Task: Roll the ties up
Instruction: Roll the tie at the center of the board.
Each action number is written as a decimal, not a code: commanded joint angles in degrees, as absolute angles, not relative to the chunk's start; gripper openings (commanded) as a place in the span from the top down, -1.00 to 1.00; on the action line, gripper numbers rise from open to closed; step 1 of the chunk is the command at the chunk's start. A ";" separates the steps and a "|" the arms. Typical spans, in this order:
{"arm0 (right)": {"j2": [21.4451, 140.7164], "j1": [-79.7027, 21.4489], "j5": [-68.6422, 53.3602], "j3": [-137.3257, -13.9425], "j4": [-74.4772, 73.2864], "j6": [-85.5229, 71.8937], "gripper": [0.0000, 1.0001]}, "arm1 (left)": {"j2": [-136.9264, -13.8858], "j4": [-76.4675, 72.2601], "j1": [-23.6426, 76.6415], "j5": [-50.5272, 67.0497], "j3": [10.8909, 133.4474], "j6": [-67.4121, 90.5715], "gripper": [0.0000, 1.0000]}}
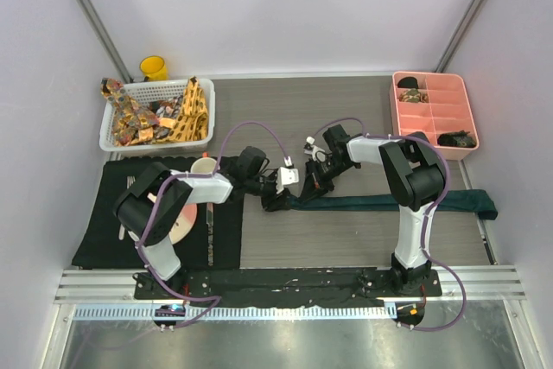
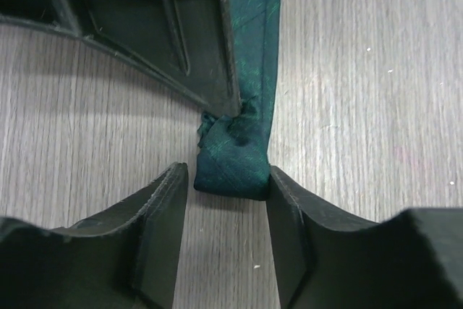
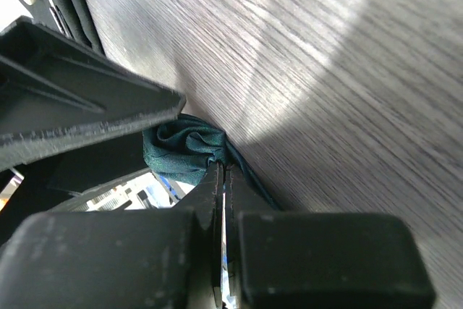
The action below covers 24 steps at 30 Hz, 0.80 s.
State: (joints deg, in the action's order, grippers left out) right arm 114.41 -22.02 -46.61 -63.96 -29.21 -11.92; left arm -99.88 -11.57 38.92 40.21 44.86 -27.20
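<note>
Teal tie [image 2: 253, 34], likely soft and slippery, is pinched in closed right gripper [image 3: 221, 170] — its rolled end [image 2: 233, 168], best gripped, is straddled by parted left gripper [image 2: 228, 182].

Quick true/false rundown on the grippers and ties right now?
1. The right gripper is open. False: it is shut on the teal tie.
2. The left gripper is open around the tie's bunched end. True.
3. The teal tie lies on the placemat. False: it lies on the table, right of the placemat.
4. Patterned ties are in the basket. True.
</note>
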 commanded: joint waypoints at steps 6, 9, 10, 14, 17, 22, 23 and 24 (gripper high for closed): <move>117.68 -21.45 -26.63 -62.40 -29.62 -7.38 0.99 | -98.09 -13.98 42.62 43.60 49.39 -25.84 0.21; 117.69 -21.53 -27.15 -62.40 -29.27 -7.47 0.98 | -99.84 -13.89 44.12 41.06 50.71 -24.26 0.22; 117.51 -21.62 -27.42 -62.40 -29.18 -7.47 0.99 | -100.28 -13.80 44.47 40.26 50.97 -23.30 0.22; 117.16 -21.45 -29.27 -62.05 -28.83 -7.21 0.99 | -103.61 -10.65 45.17 36.31 52.99 -22.68 0.24; 116.81 -21.45 -31.11 -61.88 -28.65 -7.12 0.99 | -104.76 -6.79 45.44 33.41 53.61 -24.77 0.24; 115.67 -21.18 -34.45 -61.52 -28.13 -7.03 0.99 | -105.64 -1.68 46.05 29.27 53.26 -27.94 0.23; 115.23 -21.09 -35.32 -61.52 -28.04 -7.12 0.98 | -105.73 -0.28 46.14 28.31 53.17 -28.47 0.22; 114.96 -21.01 -35.77 -61.26 -27.60 -7.03 0.99 | -106.08 -0.18 46.58 27.43 53.17 -29.00 0.23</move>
State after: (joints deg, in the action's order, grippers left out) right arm 114.34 -21.23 -46.92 -63.83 -29.85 -11.86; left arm -103.33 -6.11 45.43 33.50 53.19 -25.39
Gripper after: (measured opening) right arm 0.012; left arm 0.390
